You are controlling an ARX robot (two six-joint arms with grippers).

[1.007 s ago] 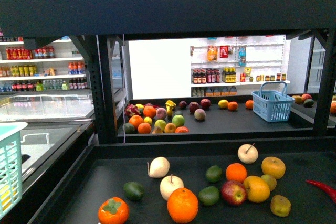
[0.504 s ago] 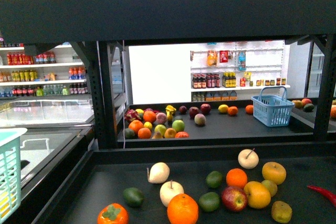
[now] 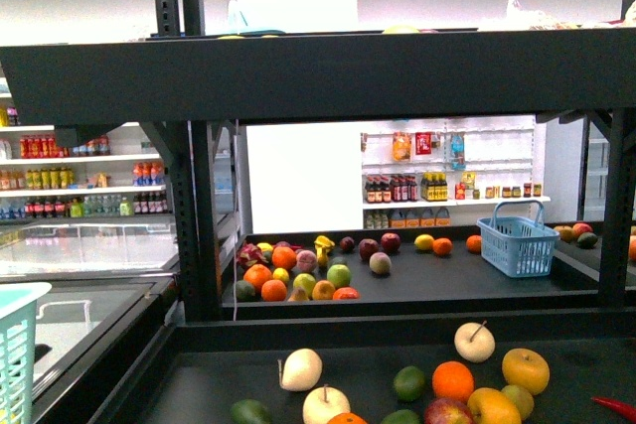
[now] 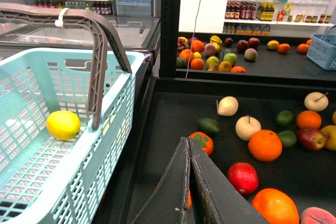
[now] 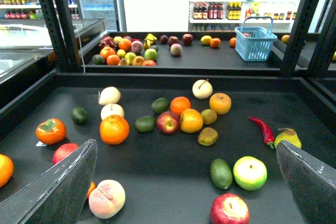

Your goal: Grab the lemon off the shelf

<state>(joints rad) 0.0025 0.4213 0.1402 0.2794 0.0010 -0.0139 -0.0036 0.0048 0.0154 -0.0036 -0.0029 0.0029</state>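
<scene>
Lemon (image 4: pixel 63 125), bright yellow and oval: lies inside the pale teal plastic mesh basket (image 4: pixel 107 145), on its floor, near the foot of the basket's grey arched handle (image 4: pixel 100 56). Sits alone there, apart from the other fruit.

Black metal-framed shelf (image 4: pixel 169 24): stands just beside the basket, its wide dark tray (image 4: pixel 173 111) starting right at the basket's outer wall. Carries scattered fruit, all outside the basket: a large round orange (image 4: pixel 265 145), a red apple (image 4: pixel 243 177), a flat orange persimmon with a green calyx (image 4: pixel 201 141) nearest the basket, a dark green lime (image 4: pixel 209 125) beyond it.

Left pincer (image 4: pixel 187 142): narrow, dark fingers pressed together with nothing between them, hanging over the tray just beside the basket, above the persimmon.

Right pincer (image 5: pixel 185 145): spread wide, holding nothing, over the tray well apart from the basket, with a red chilli pepper (image 5: pixel 262 128) and a pale green apple (image 5: pixel 250 173) on the tray beneath it.

Front view: no arm visible; only a corner of the basket (image 3: pixel 15 345), the shelf's upper tier (image 3: pixel 318 71) and the far part of the lower tray with its fruit.
</scene>
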